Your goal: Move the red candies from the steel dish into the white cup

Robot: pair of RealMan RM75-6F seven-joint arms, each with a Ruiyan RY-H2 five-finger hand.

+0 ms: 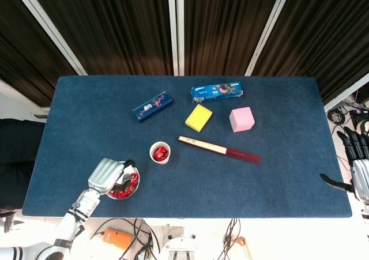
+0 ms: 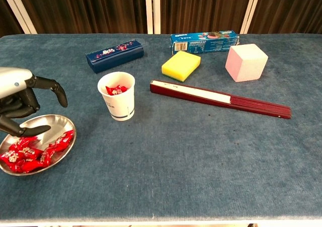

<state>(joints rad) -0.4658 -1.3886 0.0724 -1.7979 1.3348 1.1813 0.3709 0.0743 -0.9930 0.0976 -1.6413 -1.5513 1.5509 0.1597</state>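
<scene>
The steel dish lies at the table's front left and holds several red candies. The white cup stands upright to its right with red candies inside. My left hand hovers over the left part of the dish, fingers apart and curved downward, holding nothing. My right hand shows only in the head view, off the table's right edge, fingers spread and empty.
A dark blue box, a blue cookie box, a yellow sponge and a pink cube lie behind the cup. A dark red folded fan lies to the cup's right.
</scene>
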